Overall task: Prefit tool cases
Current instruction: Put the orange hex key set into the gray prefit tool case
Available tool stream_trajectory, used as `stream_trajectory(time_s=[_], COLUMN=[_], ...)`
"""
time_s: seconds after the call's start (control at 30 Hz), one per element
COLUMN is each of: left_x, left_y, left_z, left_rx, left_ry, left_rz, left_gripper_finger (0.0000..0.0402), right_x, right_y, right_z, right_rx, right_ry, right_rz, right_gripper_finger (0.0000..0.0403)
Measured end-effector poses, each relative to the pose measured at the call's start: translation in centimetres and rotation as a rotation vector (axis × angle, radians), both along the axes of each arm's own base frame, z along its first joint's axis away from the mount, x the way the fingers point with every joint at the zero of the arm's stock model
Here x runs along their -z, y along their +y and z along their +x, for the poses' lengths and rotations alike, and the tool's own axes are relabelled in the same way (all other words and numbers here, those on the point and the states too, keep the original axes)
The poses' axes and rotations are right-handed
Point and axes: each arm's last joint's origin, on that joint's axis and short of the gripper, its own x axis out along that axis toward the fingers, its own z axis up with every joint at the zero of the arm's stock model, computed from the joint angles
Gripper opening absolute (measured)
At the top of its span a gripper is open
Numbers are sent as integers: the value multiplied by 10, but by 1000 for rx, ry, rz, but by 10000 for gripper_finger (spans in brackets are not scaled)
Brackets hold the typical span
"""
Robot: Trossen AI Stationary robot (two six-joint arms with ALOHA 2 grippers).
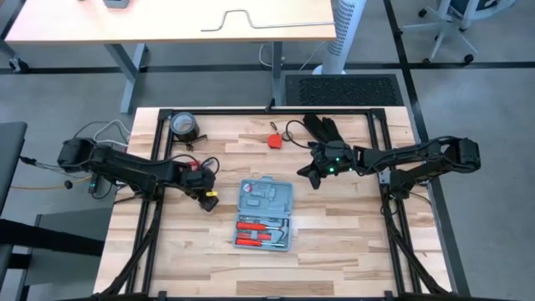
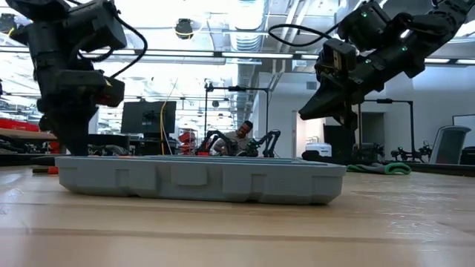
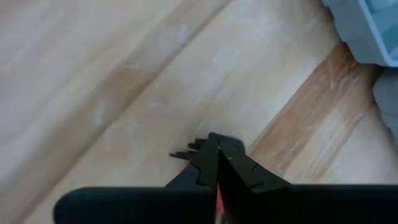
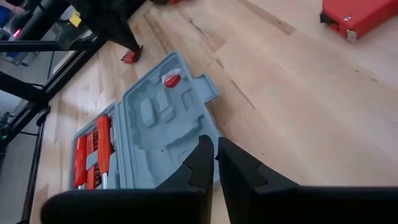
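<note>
Tool case point(image 1: 265, 213) open, lower centre, long axis vertical | left gripper point(image 1: 208, 197) nearer, just left, closed on small red tool | right gripper point(image 1: 308, 176) upper right, closed, empty

On your wooden table point(image 1: 351, 242) you have a dark tape roll point(image 1: 183, 125) near the far left corner, a small red object point(image 1: 275, 140) near the far middle, and a black glove point(image 1: 321, 129) just right of it. Beyond the table in the low view, a person point(image 2: 239, 136) sits among monitors.
</note>
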Motion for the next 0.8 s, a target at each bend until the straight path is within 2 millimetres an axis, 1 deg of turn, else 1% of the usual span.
stream_trajectory(time_s=[0.17, 0.23, 0.33, 0.43, 0.47, 0.6, 0.67, 0.8], left_x=[12, 12, 2, -22, -29, -44, -46, -38], left_y=[0, 0, 0, -1, -1, -3, -7, -21], left_z=[8, 11, 19, 28, 30, 31, 30, 21], left_rx=[-29, -38, -13, 17, 30, 61, 81, 95], left_ry=[37, 50, 19, -78, -100, -110, -103, -27], left_rz=[-24, -7, 30, 67, 75, 92, 75, 14], left_gripper_finger=[1, 1, 0, 0, 0, 0, 0, 0], right_x=[0, 1, 1, 1, 1, 1, 2, 3], right_y=[0, 0, 0, 0, 0, 0, 0, 1], right_z=[0, 0, 0, 0, 0, -1, -1, -2], right_rx=[-2, -2, -2, -3, -4, -6, -6, -9], right_ry=[4, 8, 8, 9, 9, 17, 24, 35], right_rz=[-2, -2, -2, -3, -5, -6, -5, -2], right_gripper_finger=[28, 26, 23, 23, 23, 23, 23, 23])
